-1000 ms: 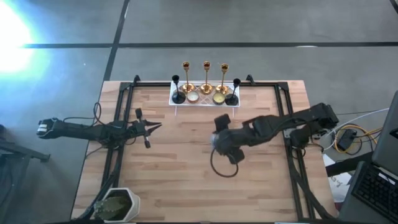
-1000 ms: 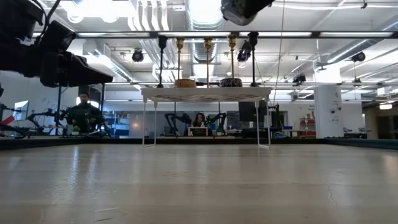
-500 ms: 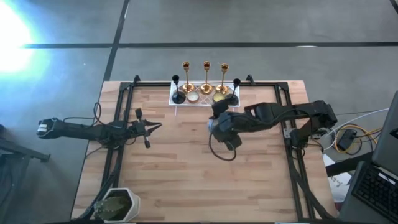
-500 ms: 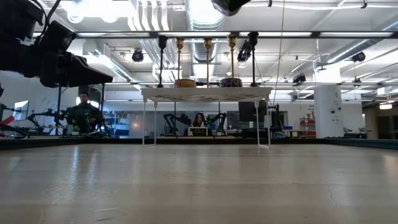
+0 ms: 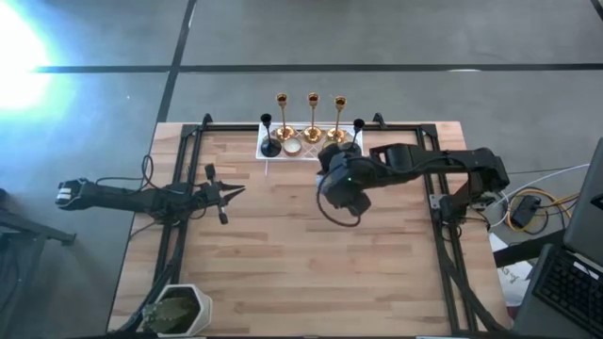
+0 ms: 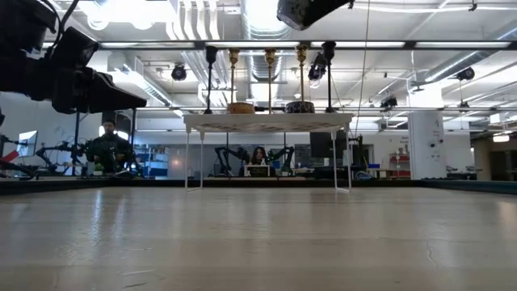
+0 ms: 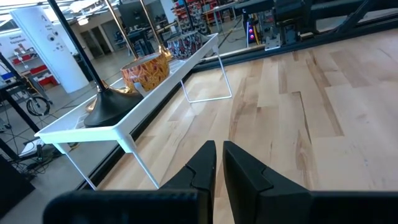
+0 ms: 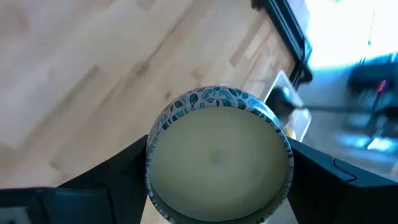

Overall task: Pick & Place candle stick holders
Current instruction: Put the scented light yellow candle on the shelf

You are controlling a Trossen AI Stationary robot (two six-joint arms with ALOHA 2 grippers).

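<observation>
A white lattice tray [image 5: 267, 153] stands at the table's far edge on thin legs. On it stand three tall gold sticks [image 5: 312, 104], two black holders [image 5: 268, 146] and two round cups [image 5: 292, 147]. My right gripper [image 5: 332, 160] is just in front of the tray, high above the table, shut on a round cup with a blue-patterned rim [image 8: 217, 155]. It also shows at the top of the low view [image 6: 307, 10]. My left gripper [image 5: 241, 191] waits at the table's left, shut and empty [image 7: 219, 163]. My right gripper pinches the cup between its two fingers [image 8: 124, 171], one on each opposite side of the round wall [image 8: 154, 146]. The cup's cream open face is turned toward the wrist camera. The cup is lifted clear of the table.
A white pot with a green plant [image 5: 179, 309] stands at the near left corner. Black frame rails [image 5: 174, 235] run along the table's left and right sides. A dark cable loop [image 5: 337, 215] hangs below the right wrist. Bare wood lies in the table's middle [image 5: 283, 254].
My right gripper has carried the cup toward the table's far edge, up to the tray, and has turned about on the way. The cup stays clear of the table.
</observation>
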